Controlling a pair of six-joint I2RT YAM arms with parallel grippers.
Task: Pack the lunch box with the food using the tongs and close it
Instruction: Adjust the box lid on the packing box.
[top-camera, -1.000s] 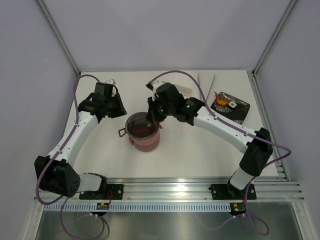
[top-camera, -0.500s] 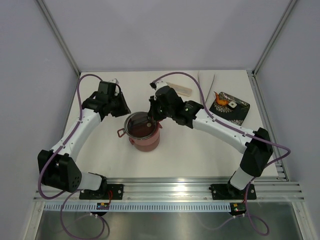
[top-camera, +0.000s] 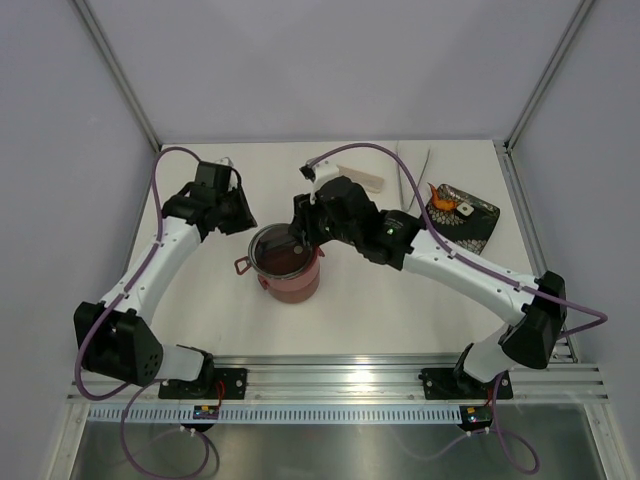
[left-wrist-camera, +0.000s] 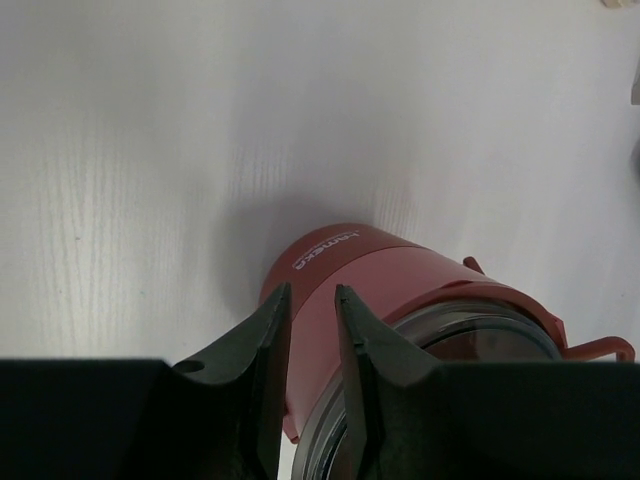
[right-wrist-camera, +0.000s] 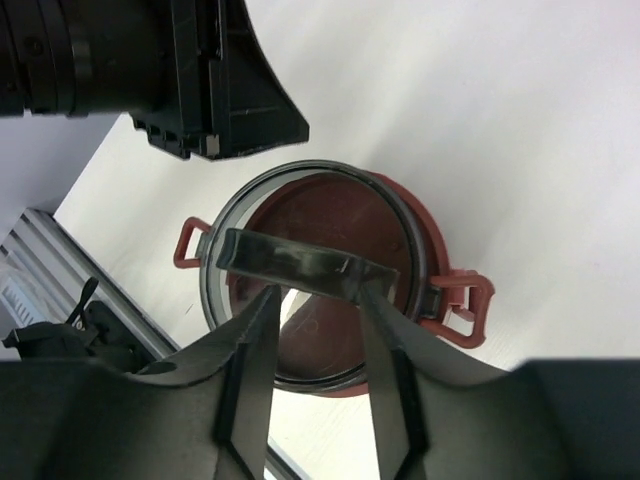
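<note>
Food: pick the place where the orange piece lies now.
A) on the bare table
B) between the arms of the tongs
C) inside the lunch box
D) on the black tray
D: the top view shows the food lying on the tray, well to the right of the lunch box.

We see the lunch box (left-wrist-camera: 380, 270) is smooth, shiny red plastic w/ a glossy see-through lid (right-wrist-camera: 300, 265). The tabletop (left-wrist-camera: 150, 150) looks matt white, w/ faint wood lines.
</note>
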